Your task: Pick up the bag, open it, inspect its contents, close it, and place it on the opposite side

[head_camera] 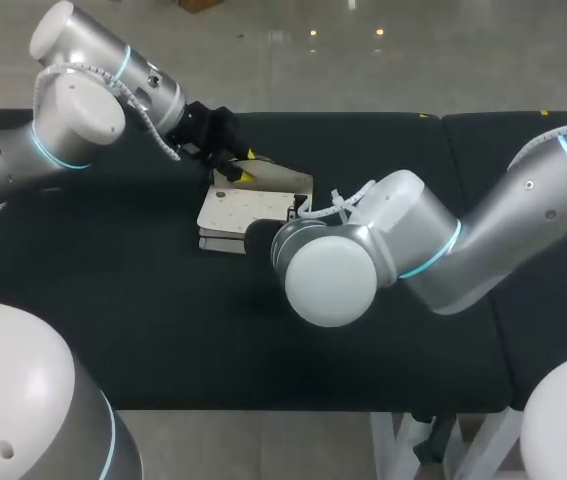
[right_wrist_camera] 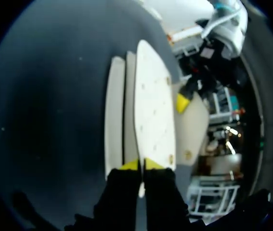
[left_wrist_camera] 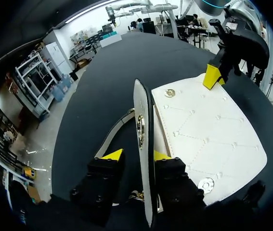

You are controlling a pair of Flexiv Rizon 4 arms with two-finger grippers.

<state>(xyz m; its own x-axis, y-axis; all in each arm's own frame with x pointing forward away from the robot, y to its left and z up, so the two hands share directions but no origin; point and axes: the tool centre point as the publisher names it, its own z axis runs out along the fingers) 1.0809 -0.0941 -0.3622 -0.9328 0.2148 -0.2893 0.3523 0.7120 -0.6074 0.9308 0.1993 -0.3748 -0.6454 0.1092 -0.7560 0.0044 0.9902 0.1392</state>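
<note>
A white quilted handbag (head_camera: 243,212) lay on the middle of the desk (head_camera: 113,330), long axis running left to right; the right jaws pinched its body's edge, the left jaws stood spread astride its raised panel (left_wrist_camera: 143,125).

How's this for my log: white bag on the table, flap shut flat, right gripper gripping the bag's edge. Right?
No: the flap is not shut flat but lifted upright, as the left wrist view shows. The rest holds: white bag on the table, right gripper gripping its edge.
</note>
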